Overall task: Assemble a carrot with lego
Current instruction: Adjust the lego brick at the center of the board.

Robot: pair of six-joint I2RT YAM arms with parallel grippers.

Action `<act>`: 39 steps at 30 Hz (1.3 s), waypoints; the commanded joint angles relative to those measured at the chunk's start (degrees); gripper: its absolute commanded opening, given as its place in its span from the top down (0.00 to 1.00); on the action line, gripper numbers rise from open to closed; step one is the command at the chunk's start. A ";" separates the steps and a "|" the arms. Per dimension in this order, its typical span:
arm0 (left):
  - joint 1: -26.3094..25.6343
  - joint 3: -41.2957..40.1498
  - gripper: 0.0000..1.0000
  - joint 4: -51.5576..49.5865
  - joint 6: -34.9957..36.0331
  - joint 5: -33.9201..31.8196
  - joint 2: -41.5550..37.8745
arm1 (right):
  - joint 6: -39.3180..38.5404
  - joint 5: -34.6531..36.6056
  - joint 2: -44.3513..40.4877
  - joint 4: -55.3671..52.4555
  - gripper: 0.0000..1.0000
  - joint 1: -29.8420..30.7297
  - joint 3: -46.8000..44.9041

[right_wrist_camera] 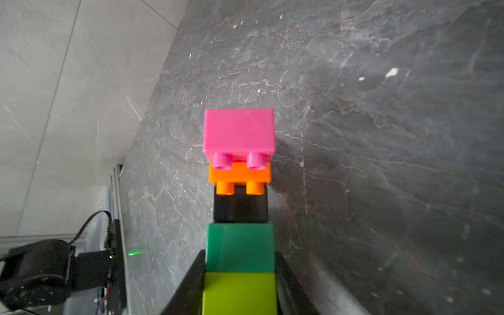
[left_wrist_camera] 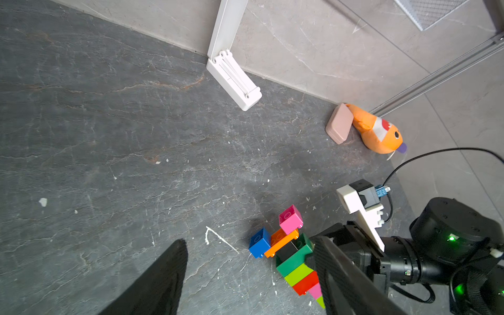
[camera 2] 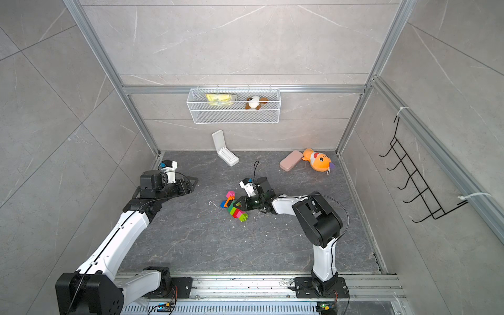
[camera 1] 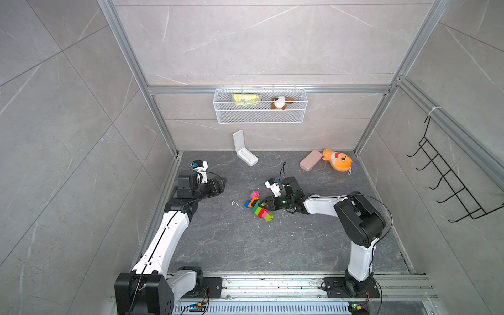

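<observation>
The carrot (camera 1: 260, 208) (camera 2: 236, 209) (left_wrist_camera: 296, 263) is a stack of lego bricks low over the dark floor. A blue, an orange and a pink brick (camera 1: 255, 194) form its wide end. Black, dark green, lime, red and pink bricks taper to a lime tip. My right gripper (camera 1: 264, 204) (camera 2: 240, 203) (right_wrist_camera: 240, 255) is shut on the dark green and lime bricks, one finger on each side. I cannot tell whether the stack touches the floor. My left gripper (camera 1: 222, 181) (camera 2: 195, 180) (left_wrist_camera: 248, 242) stands open and empty to the left of the stack.
A white hinged case (camera 1: 245, 152) stands open against the back wall. A pink case (camera 1: 311, 160) and an orange plush fish (camera 1: 338, 161) lie at the back right. A wire basket (camera 1: 260, 117) hangs on the back wall and a black hook rack (camera 1: 450, 177) on the right wall.
</observation>
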 commanded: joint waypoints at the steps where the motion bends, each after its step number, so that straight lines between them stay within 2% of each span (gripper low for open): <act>1: -1.13 -0.06 0.23 4.76 -3.02 1.88 0.20 | 8.59 -1.68 0.20 5.97 0.61 -0.06 -1.68; 5: -2.61 -0.25 0.23 5.71 -3.58 1.67 0.98 | 13.10 -2.23 1.41 9.53 0.56 -0.73 -3.30; 13: -5.19 -1.10 0.23 8.02 -5.01 1.30 2.28 | 15.84 -2.14 2.90 10.78 0.49 -1.40 -4.33; 20: -6.72 -2.37 0.23 9.85 -6.31 -0.61 2.72 | 11.59 0.12 1.63 4.67 0.42 -2.13 -4.35; 27: -7.54 -7.17 0.22 15.66 -8.87 -7.83 0.85 | 1.06 6.08 -3.20 -10.40 0.36 -3.60 -2.24; 32: -7.49 -12.90 0.21 22.37 -7.67 -18.72 -1.92 | -11.21 17.64 -11.09 -27.81 0.31 -4.95 1.82; 36: -7.45 -19.06 0.19 30.39 -3.06 -32.05 -3.51 | -20.20 36.21 -16.58 -47.40 0.24 -5.33 10.07; 39: -7.32 -21.96 0.17 35.95 2.16 -39.99 -3.53 | -22.83 48.81 -20.24 -50.03 0.19 -5.70 11.05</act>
